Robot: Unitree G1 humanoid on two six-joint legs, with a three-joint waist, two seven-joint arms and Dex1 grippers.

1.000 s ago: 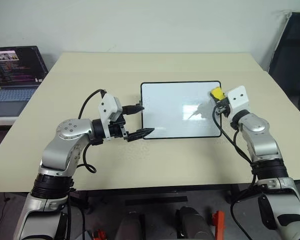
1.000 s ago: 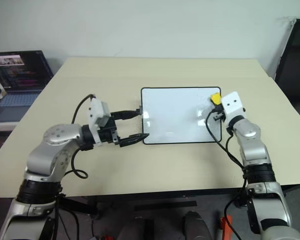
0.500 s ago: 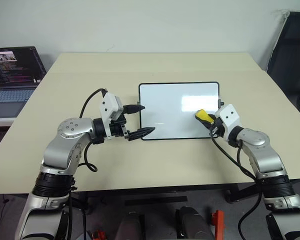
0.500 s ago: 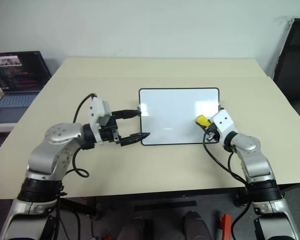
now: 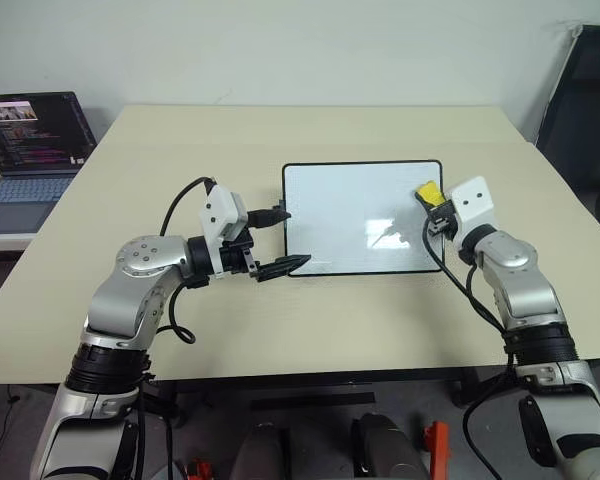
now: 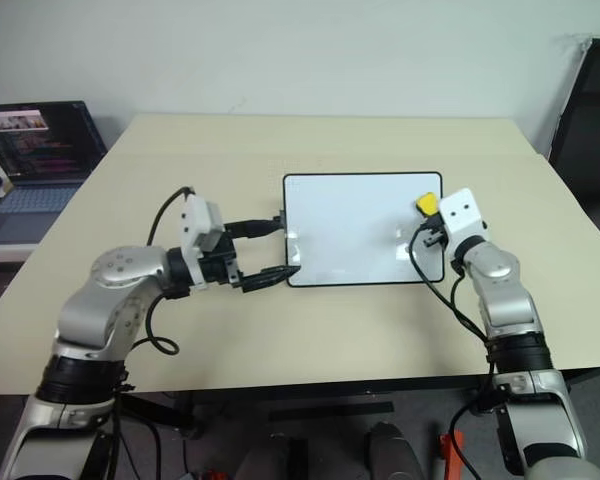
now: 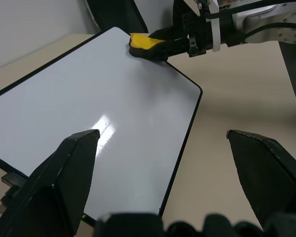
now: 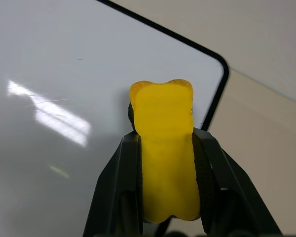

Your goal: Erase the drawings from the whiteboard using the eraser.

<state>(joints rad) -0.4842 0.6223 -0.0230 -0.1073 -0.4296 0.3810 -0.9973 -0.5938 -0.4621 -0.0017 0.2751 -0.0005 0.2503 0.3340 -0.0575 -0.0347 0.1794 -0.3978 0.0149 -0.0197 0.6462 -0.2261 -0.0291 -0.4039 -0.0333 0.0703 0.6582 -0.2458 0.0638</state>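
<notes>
Left eye view: beige table (image 5: 310,330), laptop (image 5: 30,150) beside; right hand (image 5: 435,208) clenching eraser (image 5: 429,190); left hand (image 5: 280,240) released.

Glossy white board (image 5: 360,215), soft-looking matt yellow eraser (image 8: 165,148), matt beige table (image 5: 280,320), matt black fingers (image 7: 64,173).

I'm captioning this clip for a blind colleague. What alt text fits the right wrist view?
The right tool is shut on a yellow eraser, its tip at the glossy whiteboard near a rounded, black-framed corner. Beige table lies beyond the frame.
</notes>
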